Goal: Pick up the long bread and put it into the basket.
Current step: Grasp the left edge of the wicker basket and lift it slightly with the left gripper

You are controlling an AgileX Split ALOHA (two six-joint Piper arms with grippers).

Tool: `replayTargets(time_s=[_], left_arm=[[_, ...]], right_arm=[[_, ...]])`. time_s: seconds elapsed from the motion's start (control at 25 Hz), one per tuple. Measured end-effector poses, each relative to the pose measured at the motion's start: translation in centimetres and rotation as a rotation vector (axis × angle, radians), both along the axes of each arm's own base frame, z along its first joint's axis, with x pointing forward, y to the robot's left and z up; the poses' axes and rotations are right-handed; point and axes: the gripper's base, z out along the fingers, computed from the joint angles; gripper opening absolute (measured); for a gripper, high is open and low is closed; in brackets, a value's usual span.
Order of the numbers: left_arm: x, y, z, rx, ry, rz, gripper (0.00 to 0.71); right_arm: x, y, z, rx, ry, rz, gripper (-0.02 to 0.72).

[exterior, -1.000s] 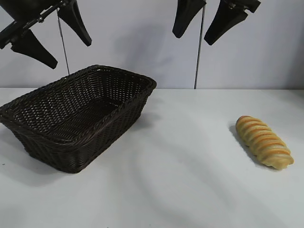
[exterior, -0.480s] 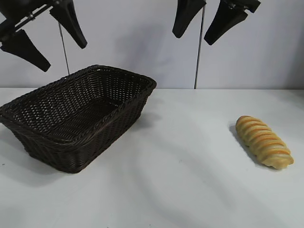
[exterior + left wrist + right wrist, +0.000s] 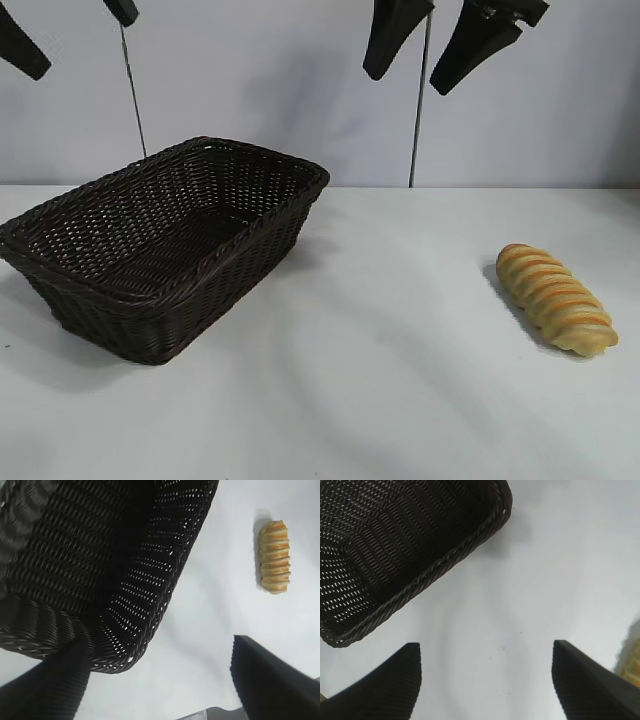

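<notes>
Since a second ago the left gripper has climbed toward the 11 o'clock corner of the exterior view; we now see only two dark finger tips at the upper edge, where before both fingers hung in full above the basket's far left side. Nothing else has shifted.

We note the left gripper's fingers spread wide apart with nothing between them; through its wrist view the gap frames a corner of the basket and bare table.

Right gripper hangs high at 12 to 1 o'clock in the exterior view, fingers likewise splayed and empty, over white table.

We find the long bread lying flat on the table at about 3 o'clock in the exterior view, ridged side up, well apart from both grippers and from the basket. It also shows small in the left wrist view.

Basket sits at 9 o'clock, empty, its braided rim showing in the right wrist view.
</notes>
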Motion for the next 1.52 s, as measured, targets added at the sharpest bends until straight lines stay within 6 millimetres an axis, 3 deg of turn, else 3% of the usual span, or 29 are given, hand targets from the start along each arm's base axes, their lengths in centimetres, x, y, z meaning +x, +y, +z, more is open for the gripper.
replayTargets(time_s=[0.32,0.6,0.96,1.52], left_arm=[[-3.2,0.9,-3.5,-0.015,0.052,0.145,0.565],[-4.4,1.5,-9.2,-0.047,0.166,0.401,0.565],[-4.7,2.2,-12.4,-0.106,0.172,0.648,0.565],[-3.0,2.2,-16.6,-0.072,0.225,0.710,0.565]], right_arm=[[0.0,0.0,0.0,0.000,0.000,0.000,0.529],[0.0,0.0,0.0,0.000,0.001,0.000,0.529],[0.0,0.0,0.0,0.000,0.001,0.000,0.529],[0.0,0.0,0.0,0.000,0.001,0.000,0.529]])
